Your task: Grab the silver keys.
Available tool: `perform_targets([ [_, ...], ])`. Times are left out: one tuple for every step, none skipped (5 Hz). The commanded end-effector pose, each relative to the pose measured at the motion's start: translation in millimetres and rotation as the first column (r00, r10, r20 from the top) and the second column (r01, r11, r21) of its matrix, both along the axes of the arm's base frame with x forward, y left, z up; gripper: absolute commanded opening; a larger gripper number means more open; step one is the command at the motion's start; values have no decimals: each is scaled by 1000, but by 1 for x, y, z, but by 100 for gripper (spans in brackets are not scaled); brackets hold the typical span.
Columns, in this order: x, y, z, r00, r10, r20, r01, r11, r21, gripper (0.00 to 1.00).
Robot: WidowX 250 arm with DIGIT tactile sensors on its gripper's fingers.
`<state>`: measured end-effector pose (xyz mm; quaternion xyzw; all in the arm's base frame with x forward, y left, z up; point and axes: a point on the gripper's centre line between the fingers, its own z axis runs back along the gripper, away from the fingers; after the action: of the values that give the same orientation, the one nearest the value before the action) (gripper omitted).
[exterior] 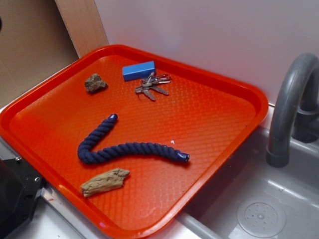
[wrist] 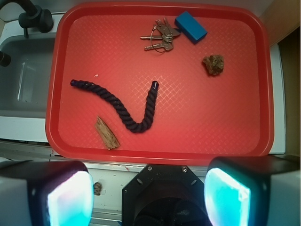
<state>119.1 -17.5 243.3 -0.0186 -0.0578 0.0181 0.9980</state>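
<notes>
The silver keys (exterior: 152,85) (wrist: 160,36) lie fanned on their ring at the far side of the orange-red tray (exterior: 219,124) (wrist: 225,132), touching or almost touching a blue block (exterior: 138,70) (wrist: 191,26). My gripper (wrist: 148,197) hangs high above the tray's near edge, far from the keys. It is open, its two glowing cyan pads (wrist: 70,200) wide apart with nothing between them. In the exterior view only a black part of the robot (exterior: 15,194) shows at the bottom left; the fingers are out of frame there.
On the tray also lie a small brown-grey rock (exterior: 95,83) (wrist: 214,64), a curved dark blue rope (exterior: 124,148) (wrist: 134,106) and a piece of wood (exterior: 104,181) (wrist: 107,133). A grey sink (exterior: 259,209) (wrist: 23,80) with a faucet (exterior: 291,104) adjoins the tray.
</notes>
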Motion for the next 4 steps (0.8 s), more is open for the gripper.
perform_targets([
  [0, 0, 0, 1000, 0, 0, 0, 1000, 0, 100],
  [48, -11, -28, 980, 166, 111, -168, 986, 9, 100],
  [101, -13, -44, 945, 259, 200, -259, 966, -28, 100],
  [151, -25, -65, 931, 284, 231, -287, 958, -21, 100],
])
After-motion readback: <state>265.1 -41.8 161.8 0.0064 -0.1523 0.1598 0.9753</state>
